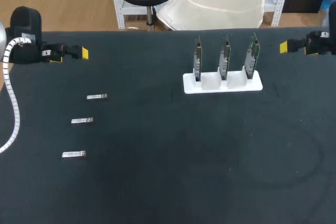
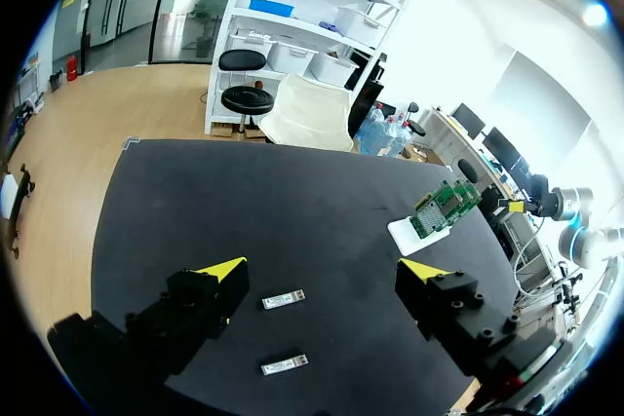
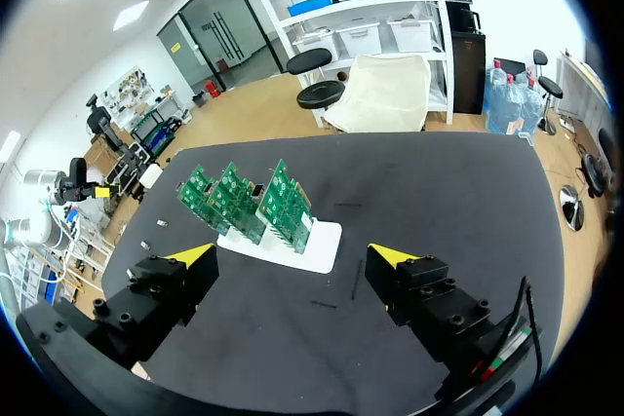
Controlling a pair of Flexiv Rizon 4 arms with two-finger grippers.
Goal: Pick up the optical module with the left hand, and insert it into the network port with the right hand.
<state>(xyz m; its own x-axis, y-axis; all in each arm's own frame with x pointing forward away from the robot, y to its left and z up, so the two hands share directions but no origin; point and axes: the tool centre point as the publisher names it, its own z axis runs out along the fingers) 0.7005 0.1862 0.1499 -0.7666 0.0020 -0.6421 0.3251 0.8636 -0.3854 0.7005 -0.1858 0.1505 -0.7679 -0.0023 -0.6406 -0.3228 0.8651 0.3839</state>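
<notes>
Where the black table (image 1: 168,182) spreads widest, a white stand (image 1: 222,85) sits toward its far right, holding three green network cards (image 1: 225,59) upright in a row (their ports are too small to make out). The left gripper (image 2: 322,270) hangs over the far left edge with its fingers spread wide. The right gripper (image 3: 292,256), at the far right edge, is spread the same way. Three optical modules, small flat silvery bars, lie on the left side in a slanting column: far module (image 1: 97,96), middle module (image 1: 82,121) and near module (image 1: 73,154). In the left wrist view, two of them lie on the table under the gap between the fingers, touching neither.
</notes>
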